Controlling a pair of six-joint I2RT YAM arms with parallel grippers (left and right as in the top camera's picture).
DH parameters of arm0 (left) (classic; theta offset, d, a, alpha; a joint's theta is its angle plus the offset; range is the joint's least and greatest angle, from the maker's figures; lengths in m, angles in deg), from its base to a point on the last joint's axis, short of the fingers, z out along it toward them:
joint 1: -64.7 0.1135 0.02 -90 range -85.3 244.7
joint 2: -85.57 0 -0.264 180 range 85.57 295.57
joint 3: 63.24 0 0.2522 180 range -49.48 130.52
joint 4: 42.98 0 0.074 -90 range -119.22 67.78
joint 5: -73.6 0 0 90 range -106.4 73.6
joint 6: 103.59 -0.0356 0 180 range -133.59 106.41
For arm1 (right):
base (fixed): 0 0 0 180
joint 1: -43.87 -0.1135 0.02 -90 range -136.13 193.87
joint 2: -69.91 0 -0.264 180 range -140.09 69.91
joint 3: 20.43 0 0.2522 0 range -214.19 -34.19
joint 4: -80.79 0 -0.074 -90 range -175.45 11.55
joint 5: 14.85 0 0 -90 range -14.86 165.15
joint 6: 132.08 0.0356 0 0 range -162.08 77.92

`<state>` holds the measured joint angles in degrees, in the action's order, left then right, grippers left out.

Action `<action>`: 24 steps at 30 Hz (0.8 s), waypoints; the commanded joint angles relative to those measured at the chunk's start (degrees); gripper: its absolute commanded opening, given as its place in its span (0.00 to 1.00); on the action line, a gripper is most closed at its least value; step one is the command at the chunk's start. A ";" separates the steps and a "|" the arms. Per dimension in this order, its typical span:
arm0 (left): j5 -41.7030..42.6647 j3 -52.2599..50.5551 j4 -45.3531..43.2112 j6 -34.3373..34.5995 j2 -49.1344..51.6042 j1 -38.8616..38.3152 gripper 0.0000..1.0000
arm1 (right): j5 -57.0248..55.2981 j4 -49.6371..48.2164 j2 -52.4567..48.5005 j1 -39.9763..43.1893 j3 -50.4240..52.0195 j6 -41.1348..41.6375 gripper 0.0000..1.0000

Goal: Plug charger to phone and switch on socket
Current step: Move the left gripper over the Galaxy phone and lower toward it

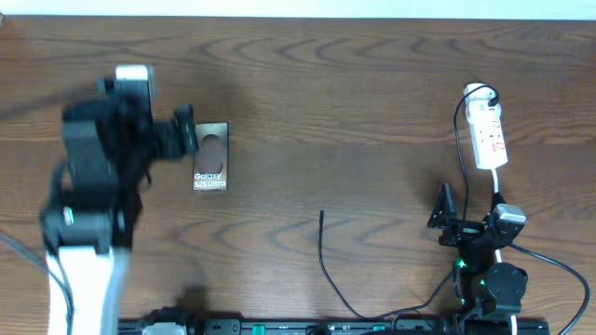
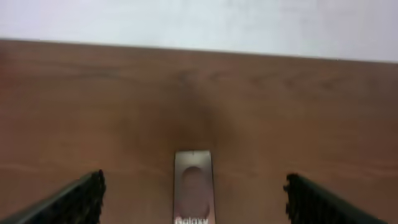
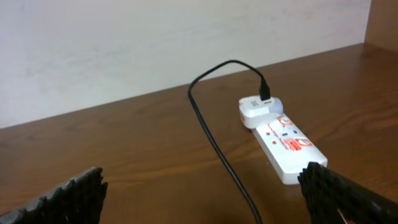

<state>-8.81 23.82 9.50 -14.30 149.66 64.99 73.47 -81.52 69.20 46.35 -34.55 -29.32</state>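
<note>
Now, left gripper (image 1: 184, 133) spread wide and empty, the phone (image 1: 210, 156) lying flat just ahead, centred between its fingers, with bare table (image 1: 307, 102) all round its edges. Right gripper (image 3: 205, 198) wide too, holding nothing; the socket (image 1: 488, 130) sits just ahead, toward its right finger. Charger (image 1: 325, 253) tip lies loose off to its left, well apart from the phone.

- Dark brown wooden table (image 1: 372, 112) with wavy grain running along its length; it fills nearly the whole overhead view.
- Plain white wall (image 3: 124, 43) sits right behind the table's far edge, matte and faintly mottled.
- Brown wood-tone panel (image 3: 384, 18) stands at the wall's right end, seen only from the right wrist.
- Light is soft and even, with a mild sheen on the tabletop.
</note>
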 commanded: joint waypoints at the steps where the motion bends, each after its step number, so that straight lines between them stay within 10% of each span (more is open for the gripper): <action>1: 0.74 15.96 9.64 -0.55 12.24 -0.11 0.90 | 0.09 0.22 0.28 -0.33 0.04 -0.81 0.99; 15: 3.74 31.56 29.49 -0.57 34.73 -0.11 0.90 | 0.09 0.22 0.28 -0.33 0.04 -0.81 0.99; 16: 3.74 31.56 29.79 -0.57 35.26 -0.11 0.76 | 0.09 0.22 0.28 -0.33 0.04 -0.81 0.99; 17: 3.72 31.54 29.86 -0.59 35.71 -0.11 0.41 | 0.09 0.22 0.28 -0.33 0.04 -0.81 0.99; 19: 3.76 31.54 29.73 -0.57 36.33 -0.11 0.24 | 0.09 0.22 0.28 -0.33 0.04 -0.81 0.99; 20: 3.74 31.52 29.55 -0.57 36.50 -0.11 0.32 | 0.09 0.22 0.28 -0.33 0.04 -0.81 0.99; 22: 3.76 31.52 29.57 -0.57 36.57 -0.11 0.89 | 0.09 0.22 0.28 -0.33 0.04 -0.81 0.99; 24: 3.76 31.52 29.57 -0.57 36.52 -0.11 0.98 | 0.09 0.22 0.28 -0.33 0.04 -0.81 0.99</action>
<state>-5.72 53.90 38.90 -14.87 186.10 64.95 73.45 -81.50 69.23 46.35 -34.55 -29.32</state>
